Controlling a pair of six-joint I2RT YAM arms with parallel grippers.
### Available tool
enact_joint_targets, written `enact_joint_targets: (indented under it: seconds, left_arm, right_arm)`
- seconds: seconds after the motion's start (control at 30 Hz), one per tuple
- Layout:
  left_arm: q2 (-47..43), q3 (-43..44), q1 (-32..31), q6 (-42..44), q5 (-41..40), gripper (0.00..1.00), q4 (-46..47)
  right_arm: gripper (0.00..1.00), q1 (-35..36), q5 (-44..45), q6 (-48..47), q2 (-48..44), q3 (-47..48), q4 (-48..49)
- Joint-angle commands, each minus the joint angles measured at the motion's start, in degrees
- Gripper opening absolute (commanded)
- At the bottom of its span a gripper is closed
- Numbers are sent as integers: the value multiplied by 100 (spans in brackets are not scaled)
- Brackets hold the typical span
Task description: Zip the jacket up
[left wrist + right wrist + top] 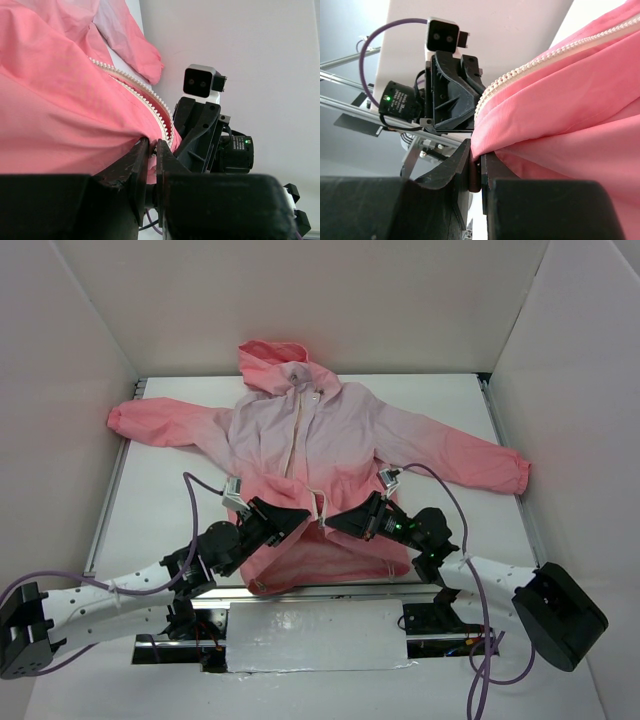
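Observation:
The jacket (330,440) lies spread on the table, hood at the far side, coral-pink at the hem and sleeves, pale lilac at the chest. Its cream-white zipper (296,435) runs down the front and splits open near the hem. My left gripper (303,516) is shut on the left hem edge of the jacket (75,115), beside the zipper teeth (150,100). My right gripper (336,521) is shut on the right hem edge (560,110), below its zipper teeth (530,67). The two grippers face each other closely, both lifting the fabric.
White walls enclose the table (160,510) on three sides. A metal plate (315,635) lies at the near edge between the arm bases. Purple cables (195,490) loop above both arms. The sleeves reach toward the left and right walls.

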Motion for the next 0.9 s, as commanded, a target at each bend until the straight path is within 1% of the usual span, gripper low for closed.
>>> enact_joint_targets:
  seconds: [0.0, 0.23, 0.47, 0.87]
  left_arm:
    - [-141, -20, -35, -71, -147, 0, 364]
    - [-168, -64, -26, -97, -218, 0, 408]
    - [-186, -2, -26, -18, -358, 0, 391]
    - [-45, -2, -26, -9, -227, 0, 619]
  right_arm:
    - [0, 36, -52, 88, 65, -60, 875]
    - [0, 45, -87, -9, 118, 37, 682]
    - [0, 54, -140, 0, 118, -51, 752]
    - [0, 63, -219, -9, 215, 11, 751]
